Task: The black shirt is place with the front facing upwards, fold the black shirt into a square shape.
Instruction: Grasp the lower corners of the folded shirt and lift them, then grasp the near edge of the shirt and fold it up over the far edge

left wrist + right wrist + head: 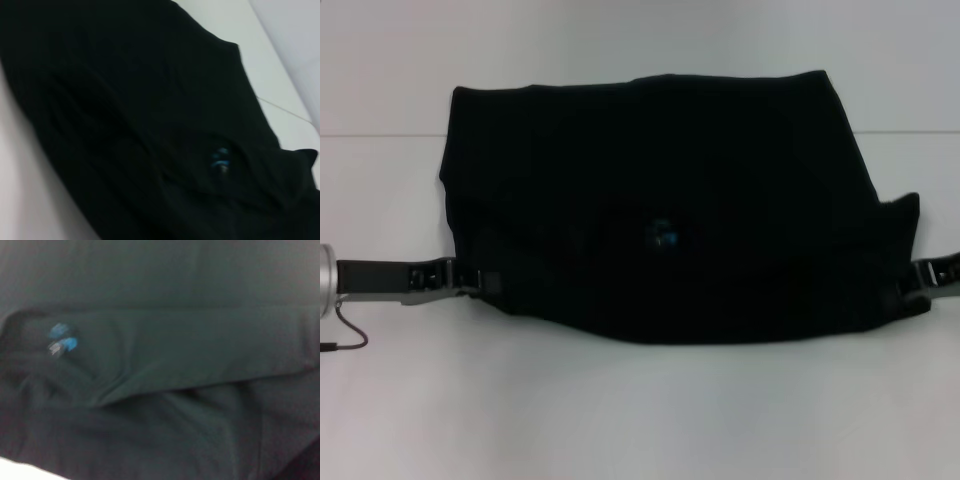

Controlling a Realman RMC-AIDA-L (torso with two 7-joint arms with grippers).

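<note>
Black shirt lies folded across the white counter, one gripper at each end.

The black shirt point(670, 200) lies in a wide folded band on the counter point(640, 420), its blue label point(665, 236) about midway between the two sets of jaws. The left gripper point(485, 281) meets the shirt's near left corner and the right gripper point(910, 285) its near right corner; whether either pair of jaws grips the cloth cannot be told. Both wrist views are filled with dark cloth and the label point(220, 159) point(62, 339).
</note>
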